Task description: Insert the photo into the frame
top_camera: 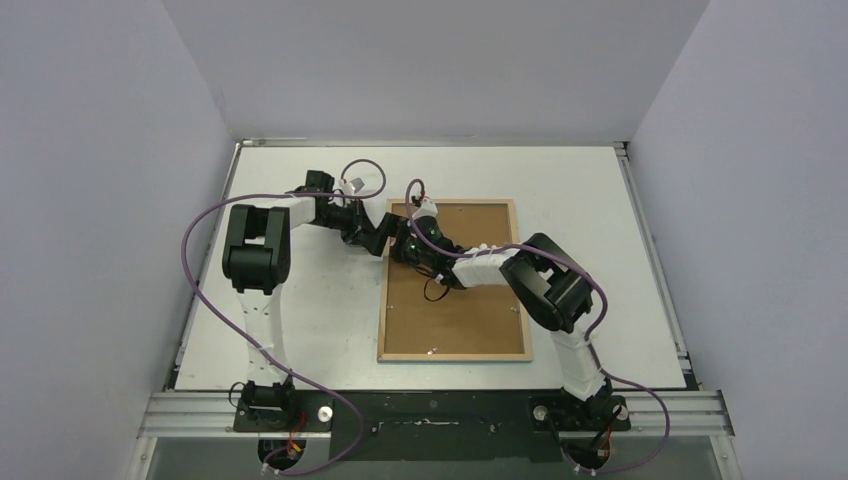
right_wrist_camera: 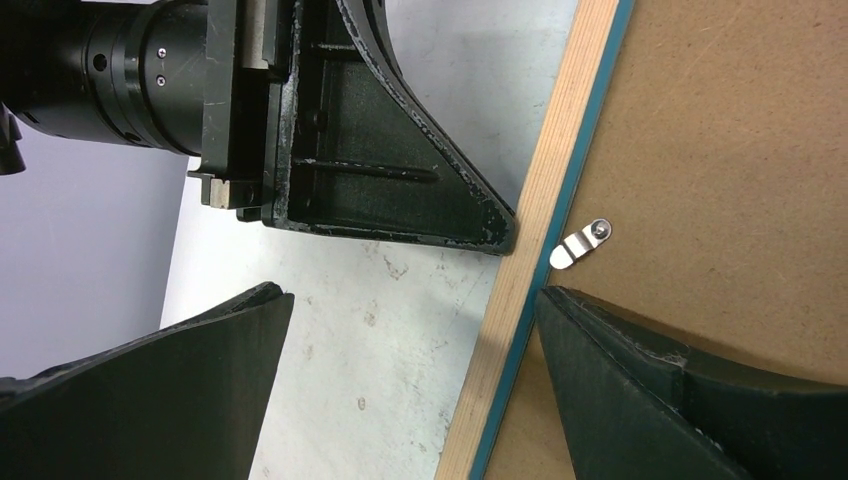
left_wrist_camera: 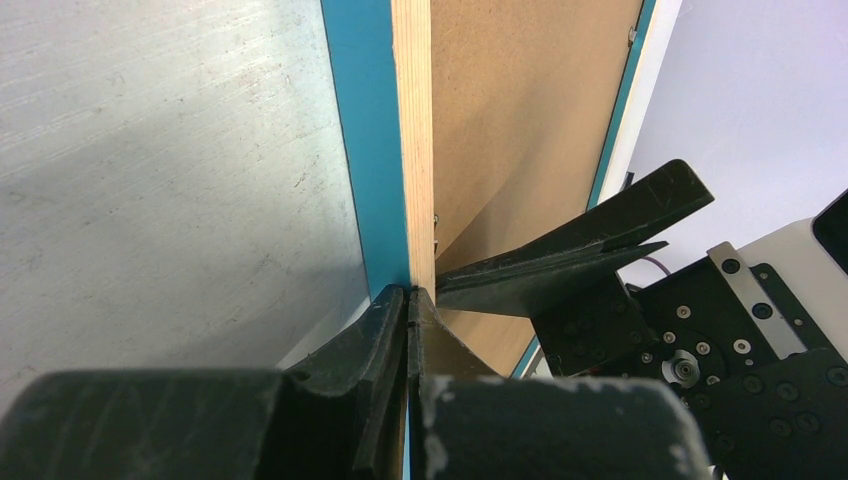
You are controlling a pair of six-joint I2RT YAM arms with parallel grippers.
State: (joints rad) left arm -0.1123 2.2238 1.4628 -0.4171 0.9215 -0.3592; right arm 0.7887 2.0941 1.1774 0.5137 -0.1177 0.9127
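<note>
Fiddling with the frame [top_camera: 455,355], face down mid-counter [top_camera: 300,330], backing board [top_camera: 470,310] in it. My left fingers [left_wrist_camera: 408,310] are pinched together against its left rail. My right fingers [top_camera: 398,246] are spread wide over that rail, by a clip [right_wrist_camera: 580,243]. No photo in sight, so I can't tell if it's in.

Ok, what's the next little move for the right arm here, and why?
Probably ease the open right tool down onto the metal clip and swivel it aside, freeing the backing board; the shut left tool braces the frame rim beside it.
</note>
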